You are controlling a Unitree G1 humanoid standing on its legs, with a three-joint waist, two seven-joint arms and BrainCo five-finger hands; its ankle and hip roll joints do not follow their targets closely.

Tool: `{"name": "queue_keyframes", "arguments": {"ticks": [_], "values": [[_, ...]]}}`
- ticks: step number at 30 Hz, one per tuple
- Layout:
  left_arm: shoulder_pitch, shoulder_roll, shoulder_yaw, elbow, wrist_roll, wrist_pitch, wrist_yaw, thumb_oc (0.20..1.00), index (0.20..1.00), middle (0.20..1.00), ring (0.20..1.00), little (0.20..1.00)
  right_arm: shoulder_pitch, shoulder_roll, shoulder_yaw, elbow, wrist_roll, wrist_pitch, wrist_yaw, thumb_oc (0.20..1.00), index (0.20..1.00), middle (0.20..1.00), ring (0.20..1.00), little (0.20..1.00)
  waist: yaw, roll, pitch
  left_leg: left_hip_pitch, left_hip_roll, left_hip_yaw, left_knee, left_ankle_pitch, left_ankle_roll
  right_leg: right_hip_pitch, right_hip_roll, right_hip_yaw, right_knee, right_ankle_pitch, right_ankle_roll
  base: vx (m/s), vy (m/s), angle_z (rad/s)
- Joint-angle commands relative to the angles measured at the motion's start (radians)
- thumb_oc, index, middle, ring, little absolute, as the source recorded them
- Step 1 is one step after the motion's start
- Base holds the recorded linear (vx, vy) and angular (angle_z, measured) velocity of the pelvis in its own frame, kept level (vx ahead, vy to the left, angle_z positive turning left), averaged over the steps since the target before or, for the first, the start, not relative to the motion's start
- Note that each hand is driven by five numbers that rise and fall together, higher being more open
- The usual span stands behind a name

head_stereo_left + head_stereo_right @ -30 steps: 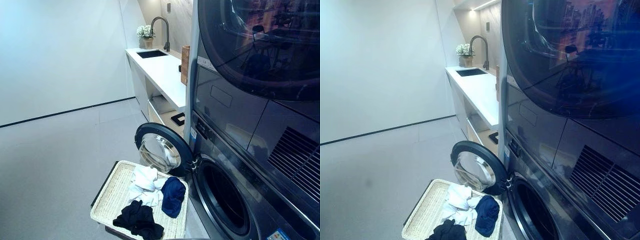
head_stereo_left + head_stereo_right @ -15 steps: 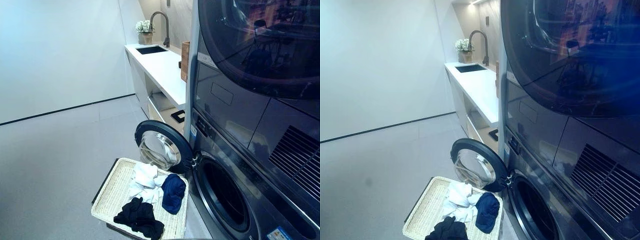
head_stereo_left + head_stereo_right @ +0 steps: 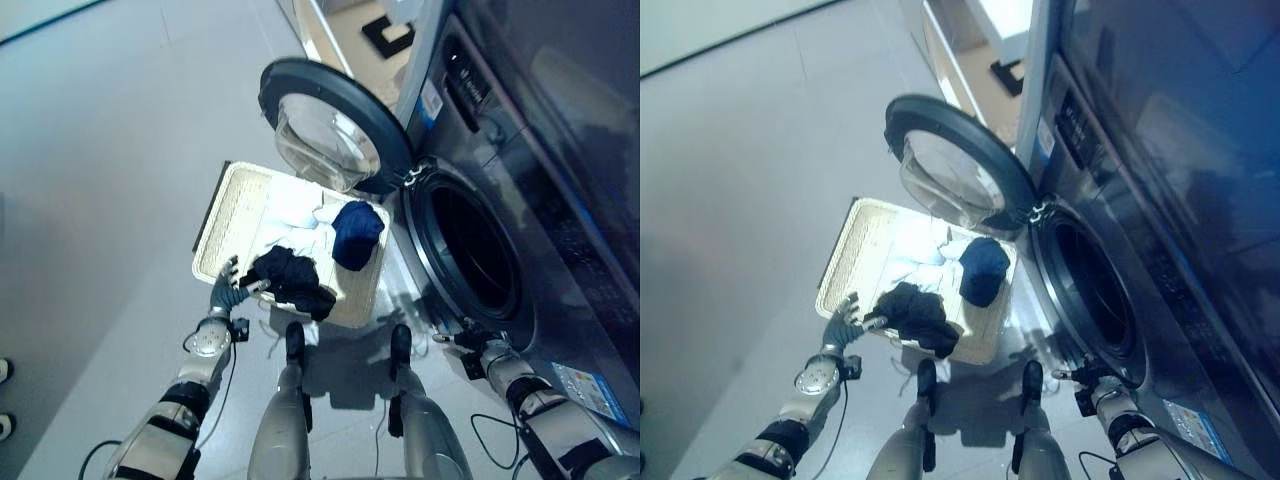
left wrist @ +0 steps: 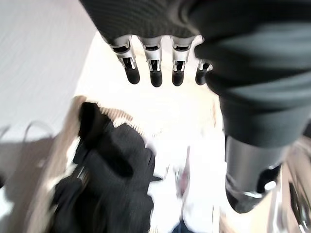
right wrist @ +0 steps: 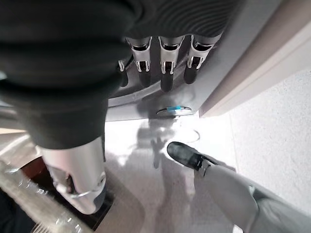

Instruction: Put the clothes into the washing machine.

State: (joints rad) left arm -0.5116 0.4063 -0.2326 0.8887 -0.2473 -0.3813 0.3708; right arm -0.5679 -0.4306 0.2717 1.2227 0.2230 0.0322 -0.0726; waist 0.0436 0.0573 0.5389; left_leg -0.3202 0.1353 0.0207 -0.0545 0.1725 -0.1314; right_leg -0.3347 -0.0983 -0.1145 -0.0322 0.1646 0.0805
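A white wicker basket (image 3: pixel 214 226) stands on the floor in front of the washing machine. In it lie white clothes (image 3: pixel 296 212), a navy garment (image 3: pixel 357 232) and a black garment (image 3: pixel 290 280) that hangs over the near rim. My left hand (image 3: pixel 228 290) hovers open at the basket's near left corner, fingers (image 4: pixel 155 68) straight, just beside the black garment (image 4: pixel 109 174). The round washer door (image 3: pixel 330 125) is swung open over the basket's far end, and the drum opening (image 3: pixel 470 250) is dark. My right hand (image 3: pixel 460 342) is open, low by the washer's front below the opening.
The dark washer front (image 3: pixel 560 300) runs along the right side. A low open cabinet with a black object (image 3: pixel 390 35) lies beyond the door. Grey floor (image 3: pixel 110 150) stretches to the left of the basket.
The camera has tilted down, so the whole picture has shifted: basket and drum opening now lie below me. Both hands have come into view. The clothes lie as before.
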Motion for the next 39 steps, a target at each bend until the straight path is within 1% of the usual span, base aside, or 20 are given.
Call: {"name": "queue_keyframes", "arguments": {"ticks": [1,2,3,4,5,7,8,9,11,14,15,16,21,23,27,28,32,35,38,39], "values": [[-0.020,0.051,0.007,-0.024,0.187,-0.051,0.186,1.000,1.000,1.000,1.000,1.000,0.032,-0.004,0.018,-0.024,0.056,-0.033,-0.006,1.000,1.000,1.000,1.000,1.000,0.019,-0.078,-0.019,-0.004,-0.045,-0.076,0.045,-0.067,0.053,-0.066,-0.044,0.040,0.156,-0.062,0.048,-0.08,-0.059,0.04],[-0.037,0.069,-0.012,-0.049,0.285,-0.054,0.260,1.000,1.000,1.000,1.000,1.000,0.028,-0.006,0.029,-0.041,0.072,-0.045,-0.011,1.000,1.000,1.000,1.000,1.000,0.021,-0.085,-0.019,-0.053,-0.052,-0.084,0.068,-0.068,0.055,-0.109,-0.044,0.038,0.171,-0.058,0.051,-0.05,-0.039,0.06],[-0.037,0.069,-0.012,-0.049,0.285,-0.054,0.260,1.000,1.000,1.000,1.000,1.000,0.028,-0.006,0.029,-0.041,0.072,-0.045,-0.011,1.000,1.000,1.000,1.000,1.000,0.021,-0.085,-0.019,-0.053,-0.052,-0.084,0.068,-0.068,0.055,-0.109,-0.044,0.038,0.171,-0.058,0.051,-0.13,-0.065,0.06],[-0.077,0.104,-0.054,-0.089,0.448,-0.045,0.379,1.000,1.000,1.000,1.000,1.000,0.006,-0.026,0.033,-0.066,0.095,-0.066,-0.007,1.000,1.000,1.000,1.000,1.000,0.022,-0.088,-0.019,-0.144,-0.062,-0.085,0.107,-0.069,0.053,-0.193,-0.051,0.022,0.203,-0.054,0.059,-0.11,-0.037,0.05],[-0.085,0.109,-0.061,-0.092,0.466,-0.046,0.396,1.000,1.000,1.000,1.000,1.000,0.002,-0.029,0.035,-0.071,0.099,-0.070,-0.008,1.000,1.000,1.000,1.000,1.000,0.021,-0.087,-0.019,-0.163,-0.064,-0.085,0.119,-0.070,0.053,-0.209,-0.053,0.019,0.210,-0.053,0.060,-0.14,-0.040,0.02],[-0.114,0.126,-0.090,-0.110,0.582,-0.033,0.463,1.000,1.000,1.000,1.000,1.000,-0.009,-0.040,0.038,-0.098,0.100,-0.076,-0.012,1.000,1.000,1.000,1.000,1.000,0.017,-0.085,-0.019,-0.231,-0.074,-0.088,0.173,-0.078,0.050,-0.265,-0.059,0.010,0.238,-0.053,0.063,-0.07,-0.007,0.02],[-0.136,0.146,-0.120,-0.119,0.701,-0.015,0.497,1.000,1.000,1.000,1.000,1.000,-0.019,-0.049,0.046,-0.120,0.108,-0.081,-0.017,1.000,1.000,1.000,1.000,1.000,0.013,-0.082,-0.019,-0.279,-0.082,-0.090,0.210,-0.085,0.050,-0.308,-0.060,0.007,0.261,-0.055,0.063,-0.06,0.001,0.06],[-0.148,0.156,-0.136,-0.125,0.744,-0.009,0.510,1.000,1.000,1.000,1.000,1.000,-0.024,-0.055,0.048,-0.134,0.110,-0.082,-0.018,1.000,1.000,1.000,1.000,1.000,0.010,-0.080,-0.019,-0.307,-0.085,-0.090,0.230,-0.089,0.050,-0.334,-0.061,0.006,0.274,-0.056,0.063,-0.06,0.013,0.03],[-0.168,0.177,-0.167,-0.133,0.760,-0.003,0.522,1.000,1.000,1.000,1.000,1.000,-0.030,-0.065,0.053,-0.161,0.108,-0.083,-0.023,1.000,1.000,1.000,1.000,1.000,0.005,-0.076,-0.019,-0.350,-0.091,-0.090,0.266,-0.096,0.050,-0.374,-0.062,0.010,0.301,-0.059,0.063,-0.04,0.034,0.06],[-0.226,0.208,-0.228,-0.114,0.842,0.009,0.535,1.000,1.000,1.000,1.000,1.000,-0.048,-0.087,0.063,-0.204,0.098,-0.093,-0.029,1.000,1.000,1.000,1.000,1.000,-0.014,-0.065,-0.019,-0.446,-0.098,-0.085,0.345,-0.114,0.051,-0.466,-0.060,0.020,0.362,-0.070,0.062,-0.03,0.044,0.04],[-0.227,0.208,-0.228,-0.113,0.843,0.009,0.536,1.000,1.000,1.000,1.000,1.000,-0.049,-0.088,0.062,-0.204,0.098,-0.093,-0.029,1.000,1.000,1.000,1.000,1.000,-0.014,-0.065,-0.019,-0.448,-0.098,-0.085,0.347,-0.114,0.051,-0.469,-0.061,0.020,0.363,-0.070,0.062,-0.02,0.045,0.05],[-0.251,0.220,-0.254,-0.097,0.881,0.013,0.534,1.000,1.000,1.000,1.000,1.000,-0.061,-0.097,0.068,-0.218,0.098,-0.092,-0.028,1.000,1.000,1.000,1.000,1.000,-0.021,-0.062,-0.019,-0.477,-0.097,-0.082,0.360,-0.115,0.050,-0.497,-0.056,0.022,0.377,-0.072,0.060,-0.01,0.035,0.03],[-0.309,0.248,-0.326,-0.061,0.920,0.021,0.524,1.000,1.000,1.000,1.000,1.000,-0.082,-0.127,0.085,-0.253,0.094,-0.099,-0.026,1.000,1.000,1.000,1.000,1.000,-0.035,-0.058,-0.019,-0.549,-0.093,-0.079,0.405,-0.122,0.047,-0.570,-0.043,0.035,0.419,-0.083,0.057,0.00,0.008,0.00],[-0.345,0.267,-0.369,-0.042,0.939,0.043,0.510,1.000,1.000,1.000,1.000,1.000,-0.101,-0.140,0.091,-0.262,0.099,-0.101,-0.022,1.000,1.000,1.000,1.000,1.000,-0.041,-0.057,-0.019,-0.583,-0.092,-0.085,0.427,-0.124,0.045,-0.604,-0.039,0.041,0.435,-0.084,0.056,0.00,0.000,0.00],[-0.368,0.281,-0.399,-0.024,0.938,0.058,0.501,1.000,1.000,1.000,1.000,1.000,-0.115,-0.148,0.100,-0.274,0.101,-0.102,-0.024,1.000,1.000,1.000,1.000,1.000,-0.045,-0.056,-0.019,-0.604,-0.089,-0.086,0.435,-0.123,0.043,-0.626,-0.037,0.044,0.445,-0.084,0.054,0.00,0.005,-0.03],[-0.397,0.294,-0.432,-0.001,0.934,0.071,0.492,1.000,1.000,1.000,1.000,1.000,-0.138,-0.160,0.110,-0.284,0.105,-0.101,-0.021,1.000,1.000,1.000,1.000,1.000,-0.051,-0.055,-0.019,-0.629,-0.083,-0.085,0.443,-0.122,0.040,-0.651,-0.034,0.047,0.456,-0.086,0.052,0.00,0.007,-0.07],[-0.436,0.307,-0.464,0.032,0.928,0.075,0.489,1.000,1.000,1.000,1.000,1.000,-0.163,-0.173,0.128,-0.294,0.118,-0.108,-0.025,1.000,1.000,1.000,1.000,1.000,-0.057,-0.056,-0.019,-0.661,-0.079,-0.086,0.454,-0.119,0.033,-0.684,-0.030,0.047,0.467,-0.085,0.049,0.00,0.008,-0.06],[-0.465,0.313,-0.486,0.053,0.906,0.088,0.447,1.000,1.000,1.000,1.000,1.000,-0.176,-0.183,0.135,-0.315,0.124,-0.100,-0.031,1.000,1.000,1.000,1.000,1.000,-0.064,-0.056,-0.019,-0.681,-0.077,-0.088,0.460,-0.117,0.028,-0.704,-0.029,0.050,0.474,-0.085,0.047,0.00,0.000,0.00],[-0.490,0.313,-0.512,0.074,0.866,0.122,0.365,1.000,1.000,1.000,1.000,1.000,-0.189,-0.187,0.143,-0.319,0.127,-0.098,-0.037,1.000,1.000,1.000,1.000,1.000,-0.070,-0.056,-0.019,-0.691,-0.076,-0.087,0.461,-0.116,0.024,-0.715,-0.026,0.052,0.473,-0.085,0.047,0.00,0.000,0.00],[-0.490,0.313,-0.512,0.074,0.866,0.122,0.365,1.000,1.000,1.000,1.000,1.000,-0.189,-0.187,0.143,-0.319,0.127,-0.098,-0.037,1.000,1.000,1.000,1.000,1.000,-0.070,-0.056,-0.019,-0.691,-0.076,-0.087,0.461,-0.116,0.024,-0.715,-0.026,0.052,0.473,-0.085,0.047,0.00,0.000,0.00]]}}
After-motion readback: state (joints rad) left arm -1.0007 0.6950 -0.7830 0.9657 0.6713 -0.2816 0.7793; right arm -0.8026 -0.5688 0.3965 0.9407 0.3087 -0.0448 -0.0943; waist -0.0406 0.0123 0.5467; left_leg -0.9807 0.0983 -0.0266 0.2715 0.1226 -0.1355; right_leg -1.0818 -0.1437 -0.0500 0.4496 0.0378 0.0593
